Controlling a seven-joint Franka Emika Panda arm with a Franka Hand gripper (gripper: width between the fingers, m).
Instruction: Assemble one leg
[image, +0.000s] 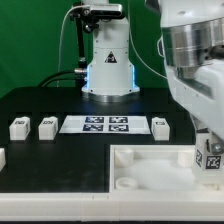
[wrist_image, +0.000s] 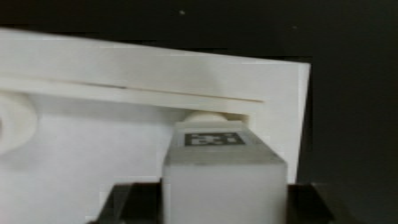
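1. The gripper (wrist_image: 226, 200) is clamped on the small white plastic square-sided leg (wrist_image: 228, 160), whose black-and-white tag is showing.
2. The leg is over the big flat white panel (image: 150, 165), at the exterior view's right; whether they touch is unclear.
3. It seems best to keep the leg upright, centre it on the corner socket, which is hidden here, then press gently.

White arm (image: 185, 25) — grey ribbed wrist (image: 197, 47), blue-lit base (image: 108, 75), black warning triangle (image: 108, 57).

The marker board (image: 108, 125) lies mid-table (image: 40, 100). Two spare legs (image: 47, 127) lie at the exterior view's left of it, a third leg (image: 161, 127) just right of it. The panel (image: 150, 168) lies in front. Over the panel's right corner is the leg (image: 210, 155) (wrist_image: 228, 165).
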